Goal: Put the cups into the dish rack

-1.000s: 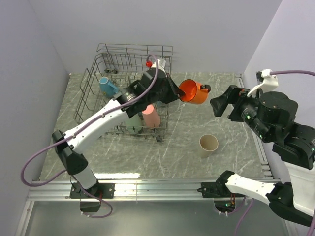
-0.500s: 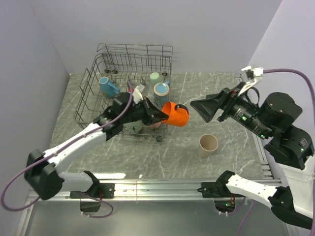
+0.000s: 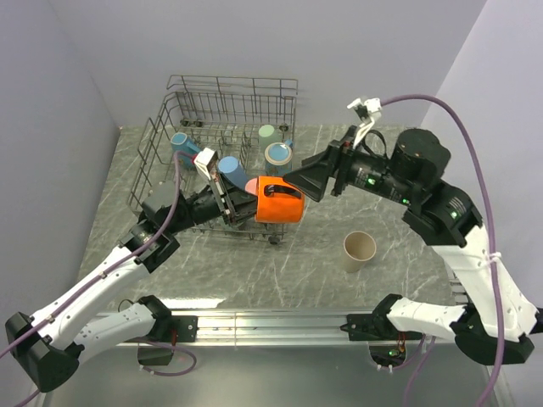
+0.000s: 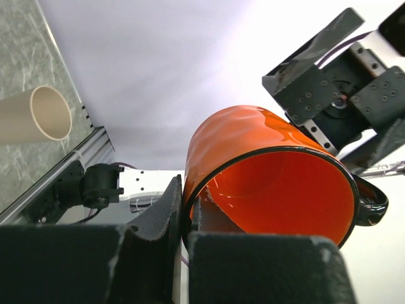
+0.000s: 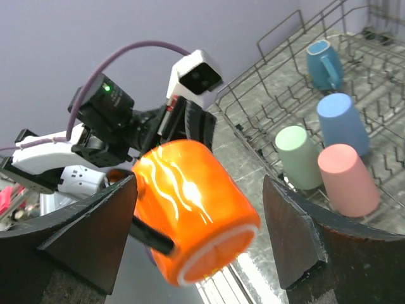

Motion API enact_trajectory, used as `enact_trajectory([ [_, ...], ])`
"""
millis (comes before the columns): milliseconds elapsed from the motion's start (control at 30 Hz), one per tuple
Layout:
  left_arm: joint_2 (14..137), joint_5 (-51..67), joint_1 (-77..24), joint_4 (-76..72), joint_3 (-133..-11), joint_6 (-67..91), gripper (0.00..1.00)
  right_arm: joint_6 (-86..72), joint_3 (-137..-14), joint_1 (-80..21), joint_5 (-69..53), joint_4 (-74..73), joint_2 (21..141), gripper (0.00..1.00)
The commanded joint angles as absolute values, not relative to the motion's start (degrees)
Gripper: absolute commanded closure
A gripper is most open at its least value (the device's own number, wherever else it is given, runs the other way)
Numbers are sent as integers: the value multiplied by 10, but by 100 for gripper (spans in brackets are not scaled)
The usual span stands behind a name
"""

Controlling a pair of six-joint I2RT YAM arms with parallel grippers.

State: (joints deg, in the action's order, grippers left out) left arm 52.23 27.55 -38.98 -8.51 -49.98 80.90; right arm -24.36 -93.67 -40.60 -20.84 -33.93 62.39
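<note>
My left gripper (image 3: 254,204) is shut on the rim of the bright orange mug (image 3: 281,202) and holds it in the air by the front right corner of the grey wire dish rack (image 3: 233,81). In the left wrist view the fingers pinch the mug's wall (image 4: 266,171). My right gripper (image 3: 302,181) is open, just right of the mug; in the right wrist view its fingers (image 5: 101,234) stand either side of the mug (image 5: 193,209) without touching it. A beige cup (image 3: 359,250) stands on the table. A blue mug (image 3: 182,145), blue cup (image 3: 229,169), pink cup (image 3: 252,184) and green cup (image 3: 267,132) sit in the rack.
Another mug (image 3: 278,154) sits in the rack's right side. The rack (image 5: 278,44) fills the far left of the marble table (image 3: 399,212). A metal rail (image 3: 280,320) runs along the near edge. Walls close in on the left, back and right.
My left arm has drawn back toward the near left, bringing the orange mug from right of the rack to its front right corner. My right gripper has swung left, up to the mug.
</note>
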Motion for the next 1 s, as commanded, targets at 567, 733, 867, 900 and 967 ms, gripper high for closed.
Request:
enact_trajectory([
  [567,571,289,-374,-98,-547,893,100,-207,-933,-404,-261,-251,611,18],
  [733,586,294,-374,-99,-569,905,100,-207,-889,-405,-263,-222,613,21],
  [867,598,301,-374,-128,-574,928,100,-207,-864,-406,-265,-203,616,25],
  [900,598,301,-374,-133,-575,933,100,-208,-859,-406,-265,-199,618,27],
  [967,599,301,-374,-148,-573,938,100,-210,-858,-407,-269,-193,624,35],
])
